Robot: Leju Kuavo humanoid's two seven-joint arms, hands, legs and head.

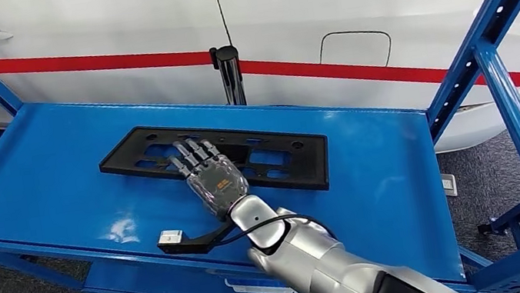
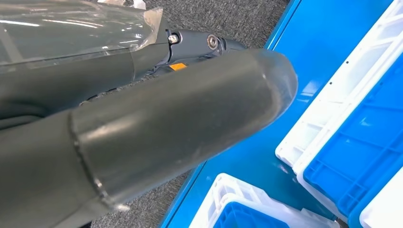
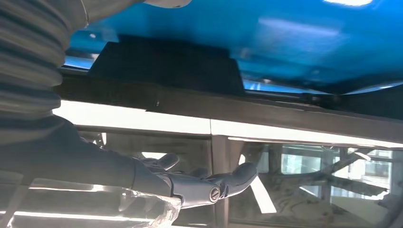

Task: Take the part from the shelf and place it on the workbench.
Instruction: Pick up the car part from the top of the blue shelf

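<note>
Here, right hand [image 1: 214,180] flat above black part [image 1: 286,160], blue shelf [image 1: 35,172]

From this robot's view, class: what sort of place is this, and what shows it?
Probably a car workshop or assembly area. A blue steel shelf holds a black part under the right hand, a white car stands just behind, and blue-and-white bins sit nearby.
</note>
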